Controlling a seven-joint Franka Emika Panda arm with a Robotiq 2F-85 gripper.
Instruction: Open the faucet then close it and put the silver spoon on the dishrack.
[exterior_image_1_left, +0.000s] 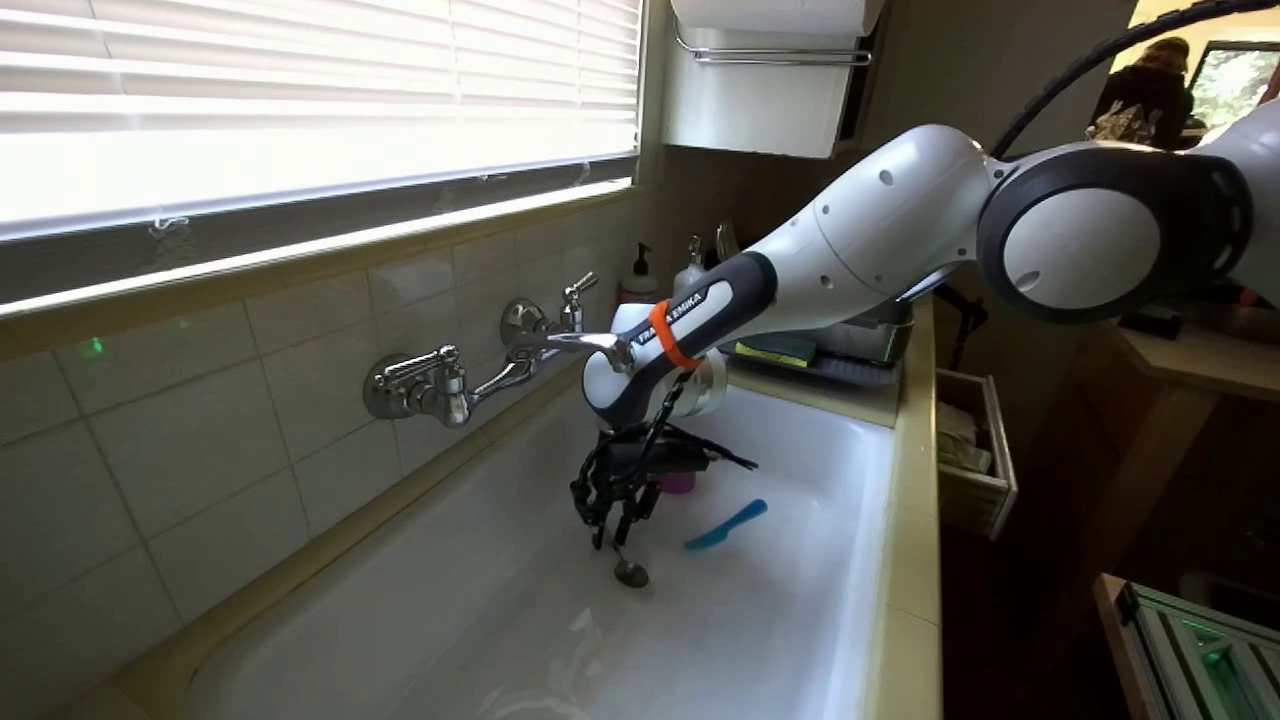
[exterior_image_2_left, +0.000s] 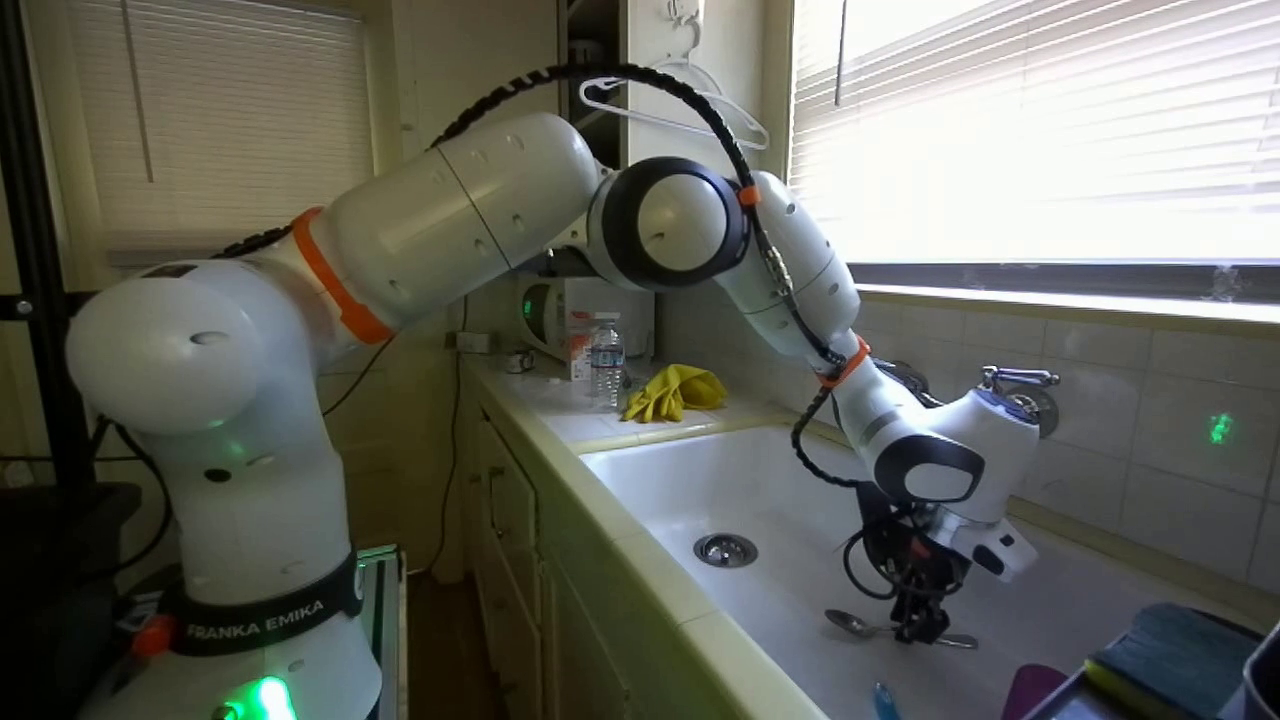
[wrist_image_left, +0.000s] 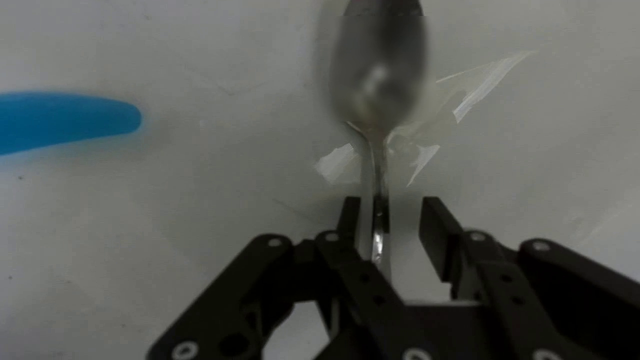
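Bears FRANKA EMIKA on the black base band (exterior_image_2_left: 262, 625) in an exterior view, and along the arm (exterior_image_1_left: 890, 215), crossed by an orange strap (exterior_image_1_left: 672, 338), in an exterior view. Shows drain (exterior_image_2_left: 726, 550), yellow gloves (exterior_image_2_left: 682, 390) and water bottle (exterior_image_2_left: 606, 365) only in an exterior view, a pulled-out drawer (exterior_image_1_left: 972, 505) only in an exterior view. Arches over and down into the sink (exterior_image_1_left: 770, 630). With gripper (wrist_image_left: 391, 217) pointing down and jaws partly apart, straddles the handle of the silver spoon (wrist_image_left: 377, 105), leaving gaps both sides in the wrist view. In an exterior view, has it lying right of the faucet (exterior_image_1_left: 508, 376), nearer than the dishrack (exterior_image_1_left: 868, 374) at the far end.
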